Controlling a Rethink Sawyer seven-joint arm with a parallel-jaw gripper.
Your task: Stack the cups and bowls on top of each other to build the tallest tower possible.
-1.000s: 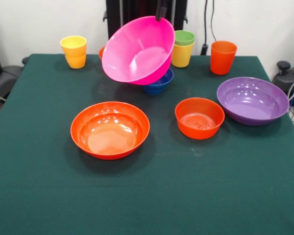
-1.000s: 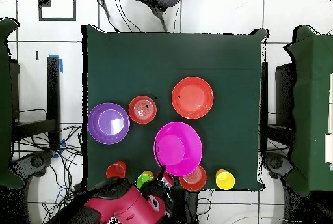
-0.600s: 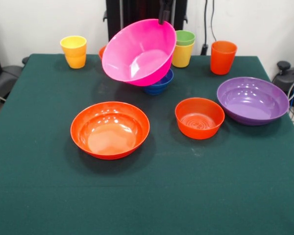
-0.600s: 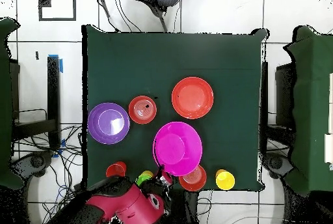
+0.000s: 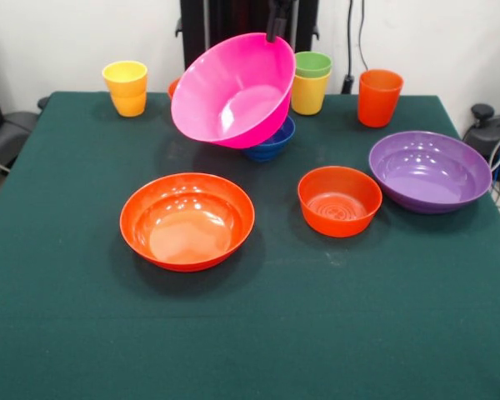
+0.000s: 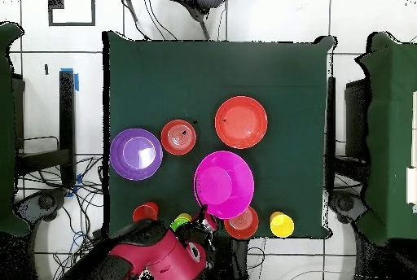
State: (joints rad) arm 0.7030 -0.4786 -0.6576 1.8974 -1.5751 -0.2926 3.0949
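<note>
Pink bowl (image 5: 233,87) hangs tilted from gripper (image 5: 274,32)

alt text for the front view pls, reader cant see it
A pincer grips the rim of a big pink bowl, holding it tilted in the air above a green table. Orange, purple and blue bowls and several cups sit below.

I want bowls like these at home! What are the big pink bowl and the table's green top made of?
The pink bowl looks like glossy plastic: smooth, brightly coloured, with soft shiny highlights inside. The green table top looks like matte cloth, maybe felt: no shine at all.
</note>
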